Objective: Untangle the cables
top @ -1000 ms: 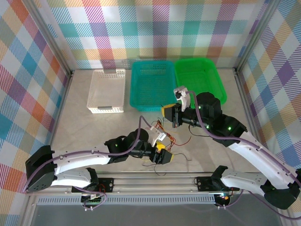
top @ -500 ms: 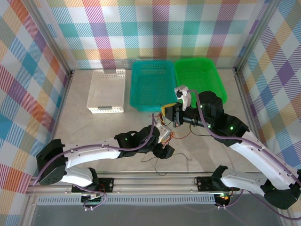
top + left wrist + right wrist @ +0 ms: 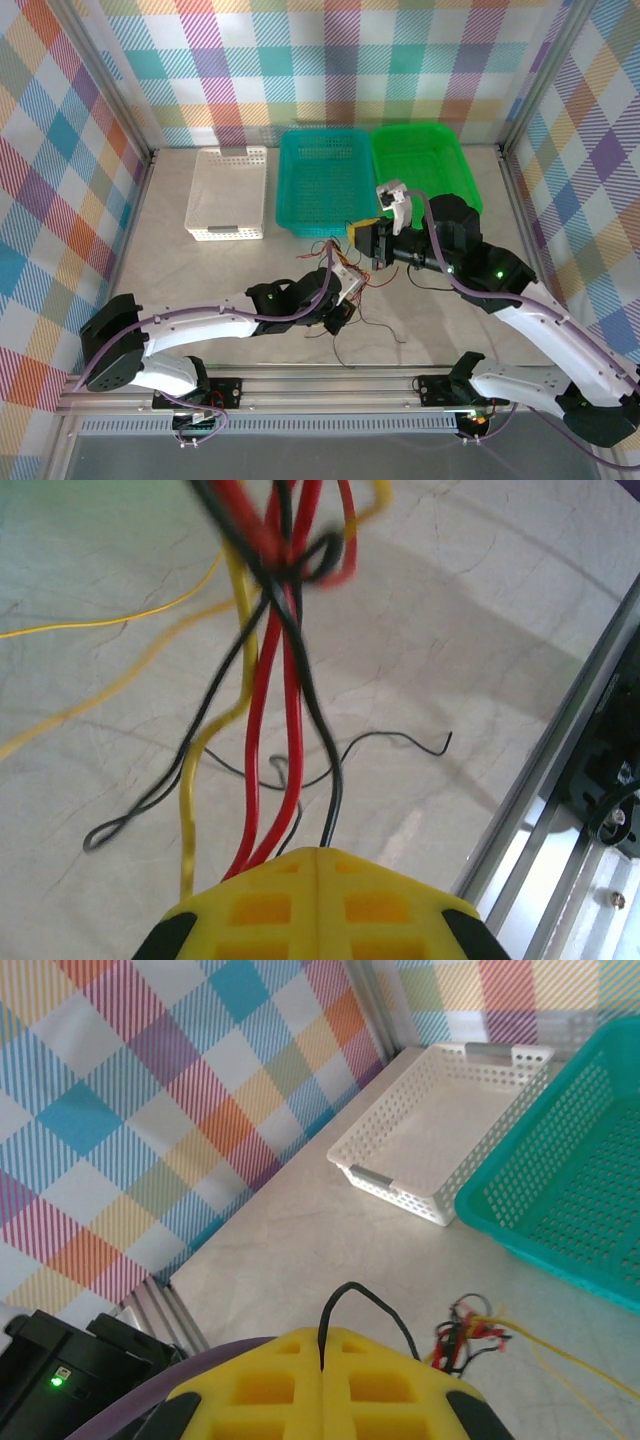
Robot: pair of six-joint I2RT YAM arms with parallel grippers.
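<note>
Left gripper (image 3: 318, 858) is pressed together on the cables (image 3: 268, 695) — red and black strands run up from its pads to a knot. Right gripper (image 3: 322, 1345) is pressed together too, pinching one black strand. The tangle is strung between the two over the table (image 3: 200, 275), just in front of the teal basket (image 3: 322, 133). We judge these limp, feather-light and slippery — best taken close to the knot, one strand at a time.

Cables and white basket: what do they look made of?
The cables look like thin wire in smooth, slightly glossy plastic insulation, red, yellow and black; they bend into loose loops. The white basket looks like rigid moulded plastic with a matte finish, judging by its regular grid of holes.
</note>
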